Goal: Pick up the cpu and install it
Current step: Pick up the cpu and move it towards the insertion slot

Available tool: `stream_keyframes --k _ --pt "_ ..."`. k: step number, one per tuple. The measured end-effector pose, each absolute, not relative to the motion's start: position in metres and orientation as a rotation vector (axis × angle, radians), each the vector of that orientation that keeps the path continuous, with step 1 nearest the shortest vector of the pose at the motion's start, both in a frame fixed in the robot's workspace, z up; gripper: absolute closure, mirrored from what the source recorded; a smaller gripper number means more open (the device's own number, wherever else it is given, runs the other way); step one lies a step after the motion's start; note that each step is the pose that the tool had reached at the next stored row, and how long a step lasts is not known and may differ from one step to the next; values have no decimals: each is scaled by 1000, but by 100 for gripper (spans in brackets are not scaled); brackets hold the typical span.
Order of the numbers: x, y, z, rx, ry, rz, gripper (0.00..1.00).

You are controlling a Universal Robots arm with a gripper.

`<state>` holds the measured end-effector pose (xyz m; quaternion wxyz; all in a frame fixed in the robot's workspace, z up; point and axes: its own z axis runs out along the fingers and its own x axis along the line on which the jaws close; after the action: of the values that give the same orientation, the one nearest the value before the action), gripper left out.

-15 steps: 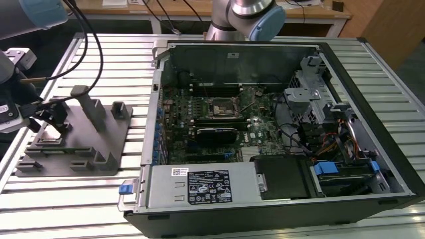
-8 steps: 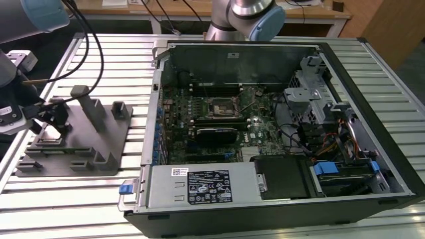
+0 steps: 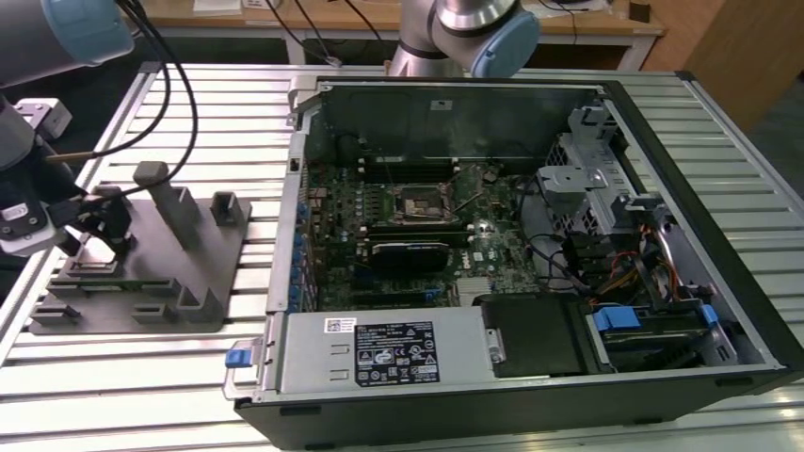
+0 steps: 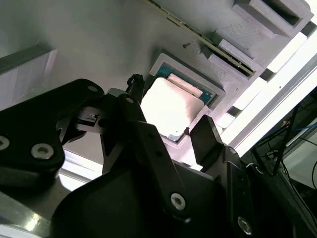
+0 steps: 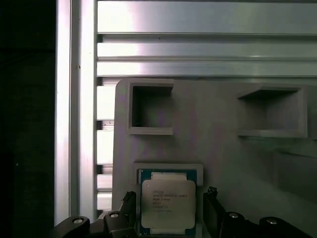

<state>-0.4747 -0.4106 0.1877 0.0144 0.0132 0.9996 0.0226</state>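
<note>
Spread hand (image 5: pixel 169 197), fingers (image 5: pixel 212 210) flanking cpu (image 5: pixel 168 208) seated in grey holder (image 5: pixel 223 148) pocket, not clamped. Cpu likely light, stiff, underside delicate; grip opposite edges only.

slatted table (image 3: pixel 126 395) with grey fixture (image 3: pixel 207 259) and open computer case (image 3: pixel 477 113)

Cpu (image 4: pixel 171 106) btm corner hidden behind jaws; top washed out w/ glare.

Pale metal-topped cpu (image 5: pixel 168 205) in matt grey fixture (image 5: pixel 218 148).
</note>
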Motion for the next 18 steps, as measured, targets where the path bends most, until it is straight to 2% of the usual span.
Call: stream_keyframes --k 18 --pt "-476 -411 181 13 3112 72 35"
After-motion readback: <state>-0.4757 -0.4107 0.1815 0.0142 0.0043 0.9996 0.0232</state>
